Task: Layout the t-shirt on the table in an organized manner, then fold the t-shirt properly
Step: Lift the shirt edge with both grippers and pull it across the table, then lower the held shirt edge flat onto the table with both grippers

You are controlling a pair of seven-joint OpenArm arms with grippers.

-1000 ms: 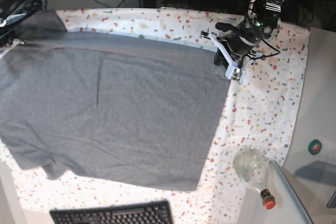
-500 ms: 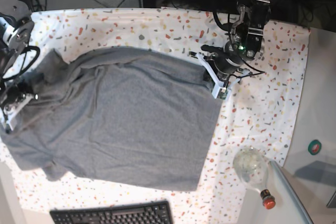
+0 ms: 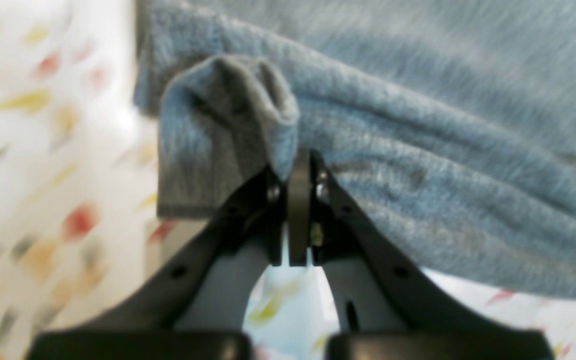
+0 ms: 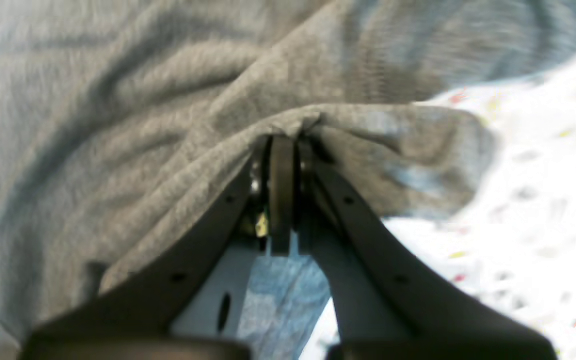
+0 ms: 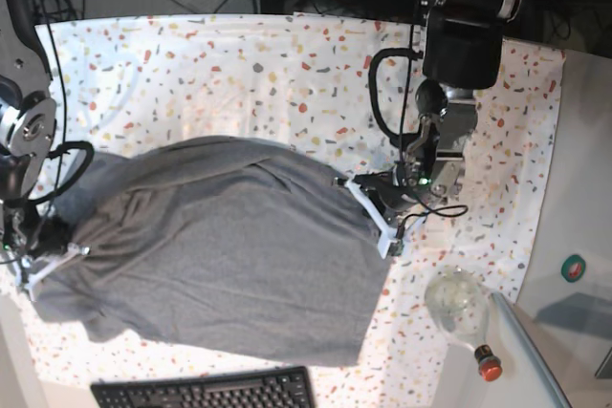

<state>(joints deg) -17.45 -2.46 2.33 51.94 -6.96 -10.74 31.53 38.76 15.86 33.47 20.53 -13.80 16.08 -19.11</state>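
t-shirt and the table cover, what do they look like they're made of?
The t-shirt: soft knit, probably cotton jersey, matte heather grey; it wrinkles and bunches where the left hand and right hand pinch it. The table: looks like thin cloth, white with printed terrazzo flecks, matte; the exact material is unclear.

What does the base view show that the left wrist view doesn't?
Only the base view shows the whole t-shirt with both arms pulling it, a keyboard, a glass bulb and a bare stretch of table. Only the left wrist view shows the left gripper close up, its fingers pinched shut on a bunched edge. Both show grey fabric over the speckled cloth.
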